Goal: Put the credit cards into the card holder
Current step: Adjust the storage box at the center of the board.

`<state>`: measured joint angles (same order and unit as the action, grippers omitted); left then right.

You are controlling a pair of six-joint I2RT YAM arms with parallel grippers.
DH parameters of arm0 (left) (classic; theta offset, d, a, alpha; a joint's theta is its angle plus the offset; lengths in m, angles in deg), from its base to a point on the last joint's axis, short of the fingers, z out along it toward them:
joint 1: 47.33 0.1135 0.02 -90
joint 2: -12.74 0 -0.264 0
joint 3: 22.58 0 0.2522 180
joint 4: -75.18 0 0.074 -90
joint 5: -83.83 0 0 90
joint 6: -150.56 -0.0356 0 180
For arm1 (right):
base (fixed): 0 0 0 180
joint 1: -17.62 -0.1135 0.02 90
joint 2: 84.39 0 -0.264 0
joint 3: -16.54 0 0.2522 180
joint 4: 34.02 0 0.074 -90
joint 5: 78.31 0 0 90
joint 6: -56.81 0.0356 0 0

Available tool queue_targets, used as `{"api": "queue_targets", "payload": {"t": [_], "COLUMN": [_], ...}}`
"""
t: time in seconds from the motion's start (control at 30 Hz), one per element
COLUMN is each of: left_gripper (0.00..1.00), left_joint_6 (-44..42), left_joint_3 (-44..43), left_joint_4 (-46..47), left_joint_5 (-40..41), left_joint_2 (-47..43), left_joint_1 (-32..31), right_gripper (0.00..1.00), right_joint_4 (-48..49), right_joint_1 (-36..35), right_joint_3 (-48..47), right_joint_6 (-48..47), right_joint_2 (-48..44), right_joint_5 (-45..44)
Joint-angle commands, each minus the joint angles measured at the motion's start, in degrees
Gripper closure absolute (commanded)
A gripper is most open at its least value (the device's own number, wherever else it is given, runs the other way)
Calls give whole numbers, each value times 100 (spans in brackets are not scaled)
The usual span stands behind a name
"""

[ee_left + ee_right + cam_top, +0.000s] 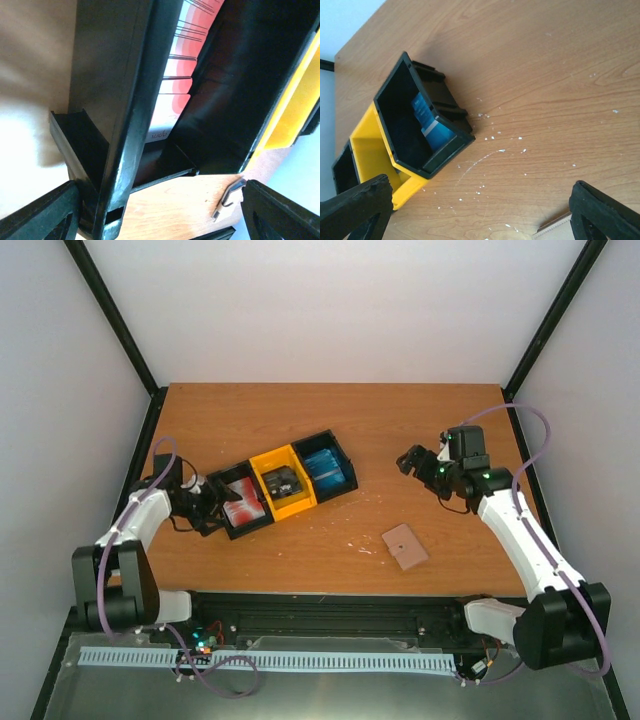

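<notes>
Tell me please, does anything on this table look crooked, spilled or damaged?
Two small things. The bin tray sits diagonally, not square to the table edges. White specks are scattered on the wood between it and the card holder, like crumbs or scuffs. Nothing looks broken.

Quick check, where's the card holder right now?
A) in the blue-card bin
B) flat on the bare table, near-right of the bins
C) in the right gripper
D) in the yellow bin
B: the tan card holder lies flat on the table, apart from the three-bin tray.
</notes>
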<state>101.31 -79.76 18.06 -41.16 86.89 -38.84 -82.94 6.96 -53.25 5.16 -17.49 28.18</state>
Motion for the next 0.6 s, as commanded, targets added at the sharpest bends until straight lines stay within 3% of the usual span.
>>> {"api": "queue_targets", "payload": {"t": [0.0, 0.23, 0.4, 0.57], "left_gripper": [12, 10, 6, 1], "left_joint_6": [-276, -480, -419, -261], "left_joint_3": [-486, -977, -1131, -922], "left_joint_4": [892, 1318, 1002, 941], "left_joint_5": [-704, -774, 457, 1251], "left_joint_2": [547, 1124, 1104, 386], "left_joint_1": [-28, -69, -134, -132], "right_gripper": [6, 6, 4, 8], "right_joint_4": [-190, -782, -1121, -924], "right_joint_1": [-44, -118, -435, -707], "right_joint_3": [114, 87, 353, 731], "right_joint_6": [-34, -26, 466, 1039], "right_joint_2": [389, 719, 1004, 1268], "right_joint_5": [53, -949, -1504, -1655]}}
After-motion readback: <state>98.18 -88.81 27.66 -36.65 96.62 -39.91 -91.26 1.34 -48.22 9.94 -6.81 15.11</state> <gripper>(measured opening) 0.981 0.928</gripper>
